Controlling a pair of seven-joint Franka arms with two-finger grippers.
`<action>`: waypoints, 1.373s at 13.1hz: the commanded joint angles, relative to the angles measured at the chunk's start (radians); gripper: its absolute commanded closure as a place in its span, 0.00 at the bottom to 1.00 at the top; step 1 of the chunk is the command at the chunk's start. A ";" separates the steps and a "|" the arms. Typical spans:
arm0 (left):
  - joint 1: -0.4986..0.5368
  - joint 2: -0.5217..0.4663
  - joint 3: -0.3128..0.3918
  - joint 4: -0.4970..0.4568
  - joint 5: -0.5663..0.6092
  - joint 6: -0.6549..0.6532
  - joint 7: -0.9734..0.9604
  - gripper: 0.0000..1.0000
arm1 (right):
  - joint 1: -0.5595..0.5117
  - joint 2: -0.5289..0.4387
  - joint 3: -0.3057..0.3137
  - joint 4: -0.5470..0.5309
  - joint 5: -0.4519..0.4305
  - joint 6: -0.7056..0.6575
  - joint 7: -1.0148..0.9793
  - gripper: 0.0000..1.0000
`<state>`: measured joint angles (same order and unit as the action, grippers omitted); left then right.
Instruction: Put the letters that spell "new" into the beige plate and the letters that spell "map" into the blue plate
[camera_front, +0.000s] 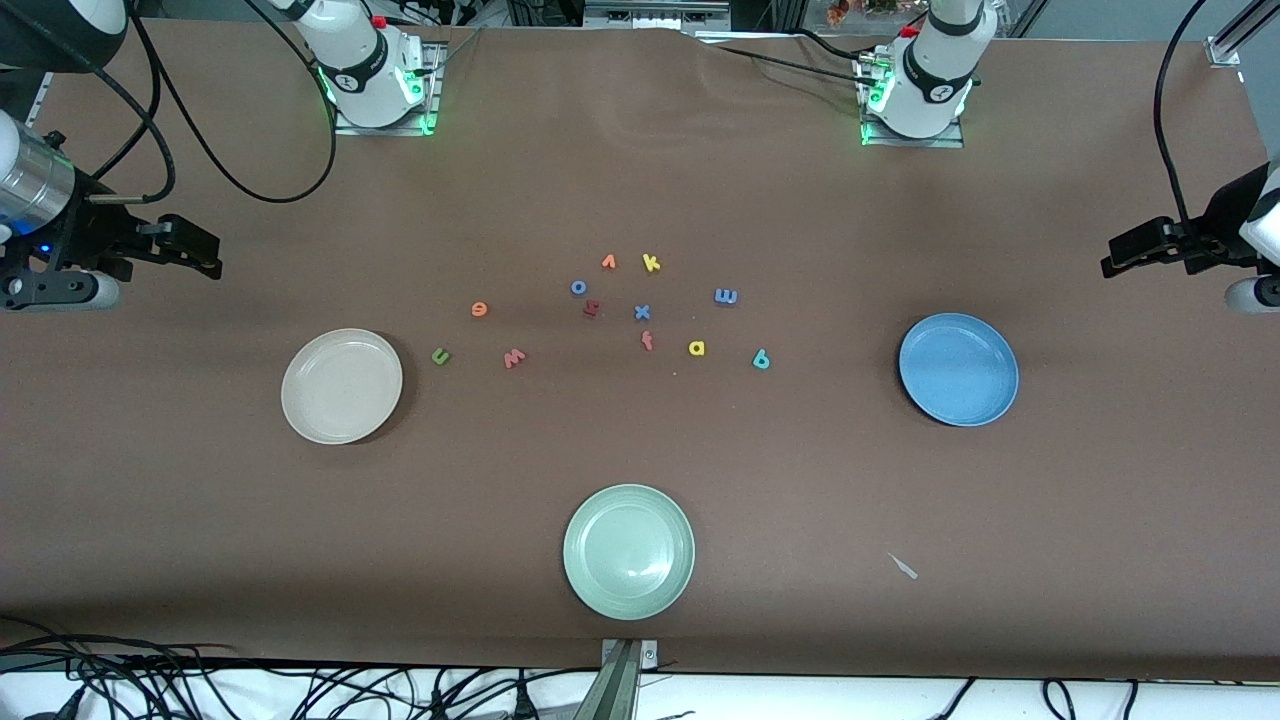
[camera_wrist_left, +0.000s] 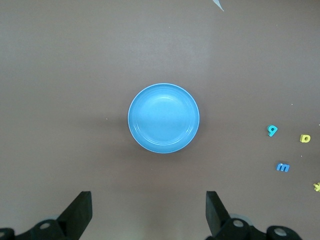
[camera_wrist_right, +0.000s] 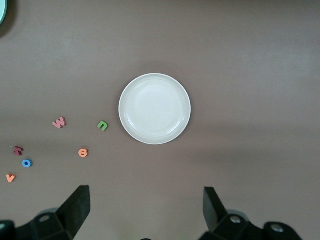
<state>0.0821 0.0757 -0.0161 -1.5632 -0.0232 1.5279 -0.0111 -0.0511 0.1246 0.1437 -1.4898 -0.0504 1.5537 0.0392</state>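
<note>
- No letter has been moved yet; both plates lie empty and each arm waits high at its own end of the surface.
- Left end effector (camera_wrist_left: 149, 215) hangs over the brown cloth by the blue plate (camera_front: 958, 368), fingers apart, holding nothing.
- Right end effector (camera_wrist_right: 146, 212) hangs by the beige plate (camera_front: 341, 385), fingers likewise apart and empty.
- The n (camera_front: 441, 355), w (camera_front: 514, 358) and e (camera_front: 479, 309) lie loose beside the beige plate; the m (camera_front: 726, 296), a (camera_front: 697, 348) and p (camera_front: 761, 359) lie toward the blue plate.
- Next move, likely: descend on the nearest letter, n or p, and pinch it cleanly.
- Letters look like small flat foam cutouts, matte and light; plates are round, shallow and smooth, with a slight sheen.
- The spare green plate (camera_front: 628, 551) lies nearest the camera.
</note>
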 joint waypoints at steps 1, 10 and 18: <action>0.005 -0.007 -0.001 0.000 -0.001 -0.012 0.014 0.00 | 0.007 -0.002 -0.001 -0.001 -0.019 -0.009 0.021 0.00; 0.007 -0.007 -0.001 -0.001 -0.001 -0.012 0.016 0.00 | 0.005 0.006 0.000 0.005 -0.014 -0.006 0.011 0.00; 0.007 -0.007 0.001 -0.001 -0.001 -0.012 0.016 0.00 | 0.005 0.009 -0.001 0.014 -0.013 -0.006 0.011 0.00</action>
<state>0.0833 0.0758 -0.0156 -1.5633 -0.0232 1.5264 -0.0111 -0.0506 0.1313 0.1437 -1.4913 -0.0520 1.5535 0.0433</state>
